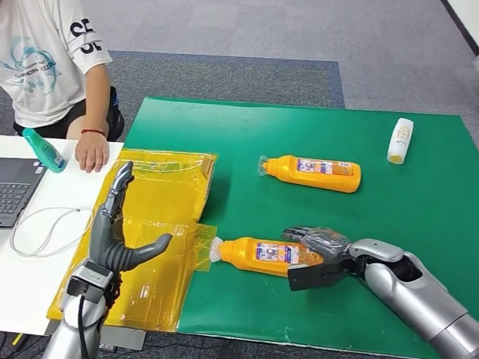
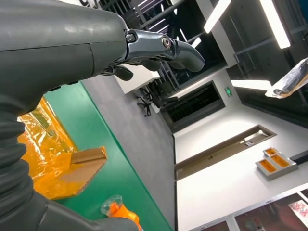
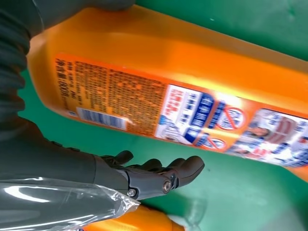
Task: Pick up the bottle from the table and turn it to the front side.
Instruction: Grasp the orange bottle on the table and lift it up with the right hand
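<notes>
Right hand (image 1: 316, 258) cups near bottle (image 1: 266, 255) (mat's (image 1: 339, 134) front edge).

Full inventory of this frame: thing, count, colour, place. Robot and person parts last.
Orange bottles: 2, on the green mat; far bottle lies free, near bottle under the right hand.
White bottle: 1, lying at the mat's far right.
Teal bottle: 1, on the white table.
Yellow-taped cardboard: 1, across the table and the mat's left edge.
Laptop: 1, dark, table's left.
White cable: 1, beside laptop.
Person's hand: 1, on table.
Left hand: raised, fingers apart.
Right hand: around near bottle's base; firm grip unclear.
</notes>
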Motion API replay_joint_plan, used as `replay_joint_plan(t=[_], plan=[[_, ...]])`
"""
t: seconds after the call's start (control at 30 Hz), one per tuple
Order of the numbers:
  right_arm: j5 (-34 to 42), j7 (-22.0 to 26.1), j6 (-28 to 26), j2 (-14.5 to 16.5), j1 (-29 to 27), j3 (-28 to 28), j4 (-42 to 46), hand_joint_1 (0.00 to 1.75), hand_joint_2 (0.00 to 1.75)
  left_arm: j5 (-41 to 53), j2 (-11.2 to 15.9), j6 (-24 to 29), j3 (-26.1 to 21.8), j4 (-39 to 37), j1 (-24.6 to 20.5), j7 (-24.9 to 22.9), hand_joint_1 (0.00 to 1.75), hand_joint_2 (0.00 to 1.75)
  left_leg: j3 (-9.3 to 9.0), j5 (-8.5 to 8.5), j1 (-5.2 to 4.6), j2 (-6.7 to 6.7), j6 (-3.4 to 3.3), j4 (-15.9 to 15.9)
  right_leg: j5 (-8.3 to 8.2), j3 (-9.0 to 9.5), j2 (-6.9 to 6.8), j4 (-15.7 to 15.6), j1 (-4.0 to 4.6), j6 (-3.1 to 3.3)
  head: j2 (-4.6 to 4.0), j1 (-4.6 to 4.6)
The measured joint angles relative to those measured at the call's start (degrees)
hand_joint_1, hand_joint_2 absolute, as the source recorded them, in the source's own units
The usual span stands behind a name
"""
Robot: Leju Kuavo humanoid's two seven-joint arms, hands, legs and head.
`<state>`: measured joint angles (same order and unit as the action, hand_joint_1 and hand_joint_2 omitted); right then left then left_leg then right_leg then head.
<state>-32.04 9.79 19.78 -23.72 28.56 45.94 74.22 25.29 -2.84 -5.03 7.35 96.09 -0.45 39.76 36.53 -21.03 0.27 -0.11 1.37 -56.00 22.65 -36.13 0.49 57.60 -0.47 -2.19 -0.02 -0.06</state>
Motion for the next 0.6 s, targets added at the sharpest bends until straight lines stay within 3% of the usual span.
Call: replay_joint_plan(t=[0.27, 0.6], plan=[[5.6, 1.6, 0.4, -2.1, 1.8, 2.9, -1.8, 0.00, 1.75, -1.6, 0.6, 0.0, 0.0, -0.8, -1.3, 0.0, 0.00, 1.75, 0.00, 0.02, -0.01, 0.00, -0.02, 0.0, 0.00, 0.00, 0.00, 0.0, -0.01, 0.00, 0.01, 0.01], [7.6, 2.0, -0.6, -2.5, 2.8, 6.1, -3.5, 0.06, 1.75, -2.7, 0.9, 0.0, 0.0, -1.6, -3.0, 0.0, 0.00, 1.75, 0.00, 0.02, -0.01, 0.00, -0.03, 0.0, 0.00, 0.01, 0.00, 0.0, -0.01, 0.00, 0.01, 0.01]])
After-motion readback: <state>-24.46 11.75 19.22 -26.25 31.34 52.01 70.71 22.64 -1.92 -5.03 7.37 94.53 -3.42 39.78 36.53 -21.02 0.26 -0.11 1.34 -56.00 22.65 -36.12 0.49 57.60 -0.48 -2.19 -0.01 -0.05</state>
